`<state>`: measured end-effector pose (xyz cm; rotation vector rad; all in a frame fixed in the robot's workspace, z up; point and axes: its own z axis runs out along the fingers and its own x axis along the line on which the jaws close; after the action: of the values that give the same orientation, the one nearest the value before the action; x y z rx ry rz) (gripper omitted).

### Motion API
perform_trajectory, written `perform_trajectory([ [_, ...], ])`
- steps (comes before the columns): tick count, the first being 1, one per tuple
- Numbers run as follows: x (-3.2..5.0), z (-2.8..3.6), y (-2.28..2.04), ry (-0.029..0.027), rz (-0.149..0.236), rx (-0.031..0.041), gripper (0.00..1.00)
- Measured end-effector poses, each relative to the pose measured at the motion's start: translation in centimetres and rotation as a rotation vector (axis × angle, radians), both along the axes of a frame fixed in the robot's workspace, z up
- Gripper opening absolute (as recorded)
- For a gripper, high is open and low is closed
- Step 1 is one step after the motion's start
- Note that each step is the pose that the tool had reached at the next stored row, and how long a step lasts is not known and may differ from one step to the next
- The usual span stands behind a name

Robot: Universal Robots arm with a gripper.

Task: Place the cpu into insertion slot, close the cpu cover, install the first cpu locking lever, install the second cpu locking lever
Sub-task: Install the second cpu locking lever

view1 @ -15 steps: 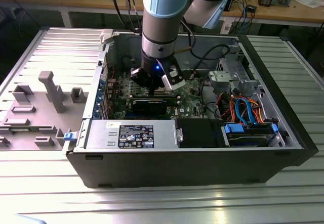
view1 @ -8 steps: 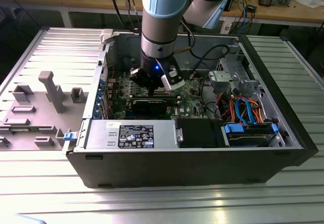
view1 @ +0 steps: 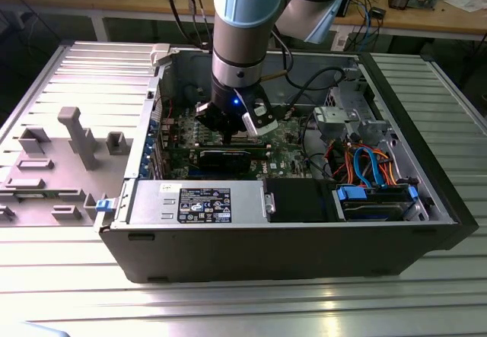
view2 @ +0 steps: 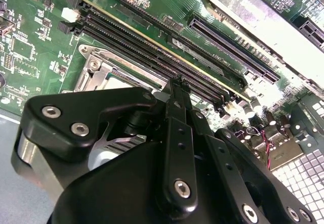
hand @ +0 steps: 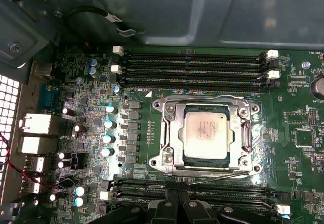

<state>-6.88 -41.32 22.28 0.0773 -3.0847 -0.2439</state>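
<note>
With the cpu (hand: 206, 134) seated mid-frame under its closed cpu cover (hand: 169, 133), the gripper (hand: 177, 202), fingers together and empty, seems on the locking-lever step.

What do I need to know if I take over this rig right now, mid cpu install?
Claw: low over the green motherboard, at the socket's edge, carrying no chip.
Small square silvery-grey cpu: seated in the square metal-rimmed insertion slot.
Thin silvery frame-shaped cpu cover: lies down around the chip.
Done: cpu placed; cover apparently closed.
Left: probably both locking levers. A thin wire lever runs along the socket side nearest the claw; I cannot tell whether it is latched.
</note>
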Motion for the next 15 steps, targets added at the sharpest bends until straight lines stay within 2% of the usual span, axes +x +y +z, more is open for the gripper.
perform_trajectory([
  [7,0.0,0.0,0.0,-0.0001,0.002,0.0001,0.11],
  [10,-0.02,-0.05,0.0,0.0002,0.023,0.0,0.11],
  [15,-0.51,-0.1,0.0,0.0001,0.033,0.0027,0.11],
])
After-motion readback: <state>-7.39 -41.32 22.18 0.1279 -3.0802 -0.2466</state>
